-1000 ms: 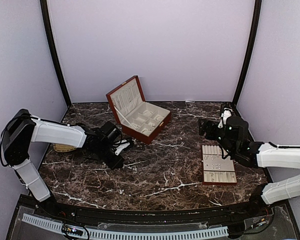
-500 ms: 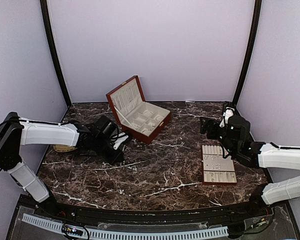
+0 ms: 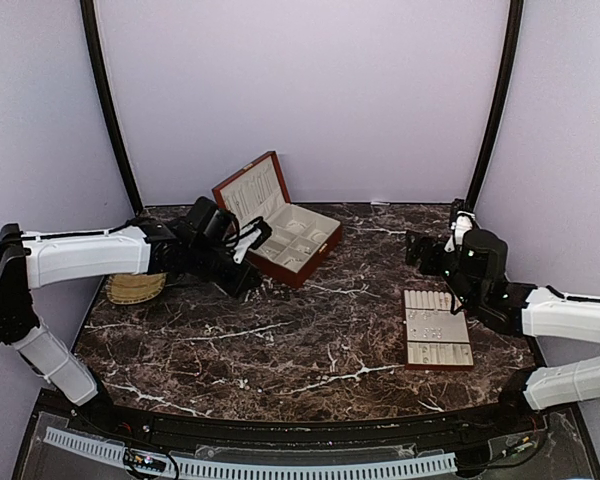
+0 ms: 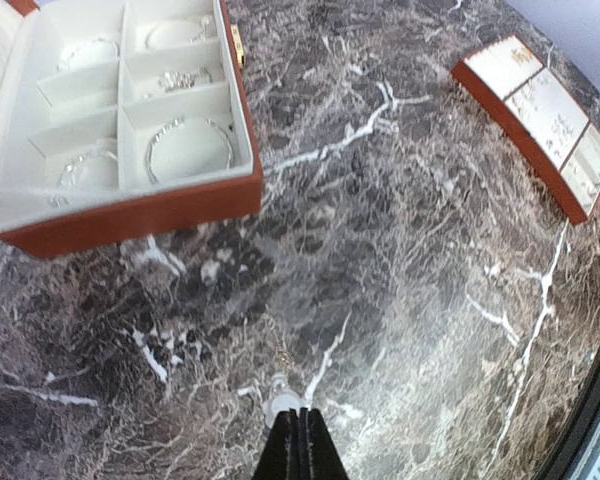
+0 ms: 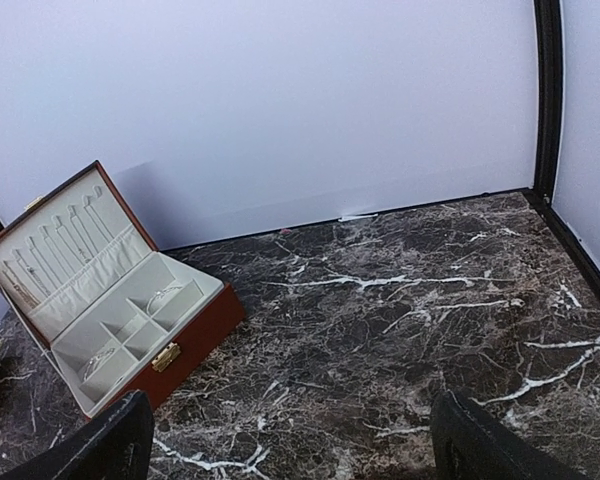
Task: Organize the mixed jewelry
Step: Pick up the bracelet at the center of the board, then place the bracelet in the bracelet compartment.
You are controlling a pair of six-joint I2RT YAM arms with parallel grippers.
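Up swings the left gripper (image 3: 246, 285) from mid-table to the red-brown wooden box (image 3: 318, 262), its fingers (image 4: 295, 455) pinched together on a tiny silvery piece (image 4: 277, 400). Its wrist view catches what the overhead can't: thin, shiny jewelry (image 4: 185, 140), chains and hoops, lying in the cream-lined compartments. The right gripper (image 5: 300, 450) has edged back, blunt dark fingers wide apart over the veined marble table (image 5: 380, 300), just behind the slotted cream tray (image 3: 437, 328).

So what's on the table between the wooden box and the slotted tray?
Nothing: only bare marble between the wooden box and the slotted tray, clearest in the top view.
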